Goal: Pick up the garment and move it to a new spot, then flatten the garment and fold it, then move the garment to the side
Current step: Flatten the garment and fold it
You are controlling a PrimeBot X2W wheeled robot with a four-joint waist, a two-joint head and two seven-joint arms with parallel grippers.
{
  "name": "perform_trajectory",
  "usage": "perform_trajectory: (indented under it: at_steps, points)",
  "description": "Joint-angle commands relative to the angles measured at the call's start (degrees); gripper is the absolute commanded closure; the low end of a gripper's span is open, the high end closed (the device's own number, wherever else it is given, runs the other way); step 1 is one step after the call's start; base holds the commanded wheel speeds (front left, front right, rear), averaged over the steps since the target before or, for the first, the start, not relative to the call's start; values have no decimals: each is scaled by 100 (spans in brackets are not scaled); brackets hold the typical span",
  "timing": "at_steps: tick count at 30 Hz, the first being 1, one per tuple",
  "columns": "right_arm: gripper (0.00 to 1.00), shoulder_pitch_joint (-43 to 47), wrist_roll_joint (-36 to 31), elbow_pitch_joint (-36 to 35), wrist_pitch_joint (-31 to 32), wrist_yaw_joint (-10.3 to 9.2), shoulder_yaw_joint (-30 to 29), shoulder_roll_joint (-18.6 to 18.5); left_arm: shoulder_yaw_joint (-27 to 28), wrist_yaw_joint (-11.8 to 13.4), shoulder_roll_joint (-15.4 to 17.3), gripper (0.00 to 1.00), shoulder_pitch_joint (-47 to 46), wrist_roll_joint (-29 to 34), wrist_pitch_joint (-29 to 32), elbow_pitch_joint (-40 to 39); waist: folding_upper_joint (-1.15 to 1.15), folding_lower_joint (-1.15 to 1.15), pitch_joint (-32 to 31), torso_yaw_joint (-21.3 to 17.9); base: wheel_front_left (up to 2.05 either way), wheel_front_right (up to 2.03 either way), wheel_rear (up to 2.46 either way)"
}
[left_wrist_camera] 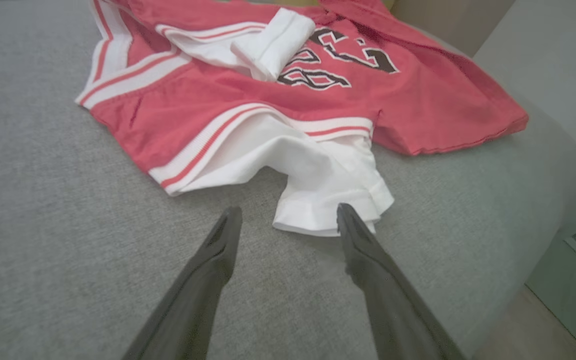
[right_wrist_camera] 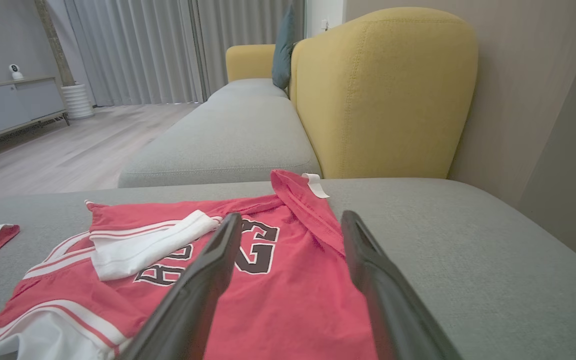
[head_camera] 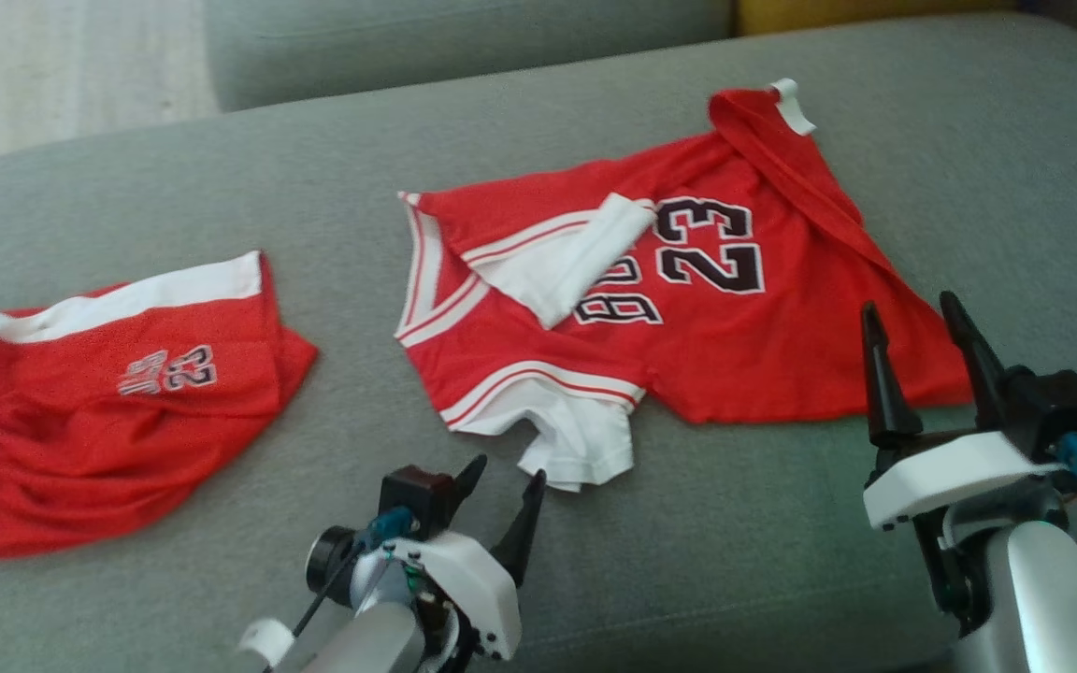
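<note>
The red 23 jersey (head_camera: 688, 308) lies rumpled mid-seat on the grey sofa (head_camera: 221, 187). Left gripper (head_camera: 509, 469) and right gripper (head_camera: 909, 304) stand spread, empty. Judged step: pick-up. You should next lower the left gripper onto the white sleeve (head_camera: 585, 449) and pinch.

This was a home's living room. A grey upholstered sofa (right_wrist_camera: 228, 145) ran up the centre of the right wrist view, with a yellow backrest (right_wrist_camera: 383, 95) and a teal cushion (right_wrist_camera: 284, 50). At upper left, long pale curtains (right_wrist_camera: 133, 50) hung above a wood floor (right_wrist_camera: 68, 155), near a low grey sideboard (right_wrist_camera: 3, 107).
</note>
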Motion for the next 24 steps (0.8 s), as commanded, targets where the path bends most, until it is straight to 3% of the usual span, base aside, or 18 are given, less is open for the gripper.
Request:
perform_trajectory:
  at_steps: [1, 10, 19, 20, 21, 23, 24]
  points:
    - [0, -156, 2, -246, 13, -4, 100, -20, 119, 52, 6, 0, -286, -42, -19, -55, 0, 0, 105, -140, 0, 0, 0]
    - [0, -153, 47, -361, -18, -4, 64, -20, -220, 229, 6, 0, -858, -467, -91, 781, 0, 0, 306, -458, 0, 0, 0]
    - [0, -198, -42, -340, -46, -4, -125, -19, -825, 102, 6, 0, -1030, -801, 39, 1241, 0, 0, 335, -552, 0, 0, 0]
    - [0, -212, -67, -337, -50, -4, -155, -19, -910, 80, 6, 5, -1032, -837, 87, 1266, 0, 0, 330, -553, 0, 0, 0]
    - [0, -228, -90, -336, -54, -4, -192, -19, -989, 60, 6, 33, -1032, -877, 132, 1284, 0, 0, 324, -553, 0, 0, 0]
    - [0, -260, -117, -328, -61, -4, -276, -19, -1161, 5, 6, 100, -1037, -945, 231, 1306, 0, 0, 310, -549, 0, 0, 0]
    - [0, -274, -125, -322, -64, -4, -314, -19, -1237, -18, 6, 100, -1044, -973, 262, 1312, 0, 0, 303, -543, 0, 0, 0]
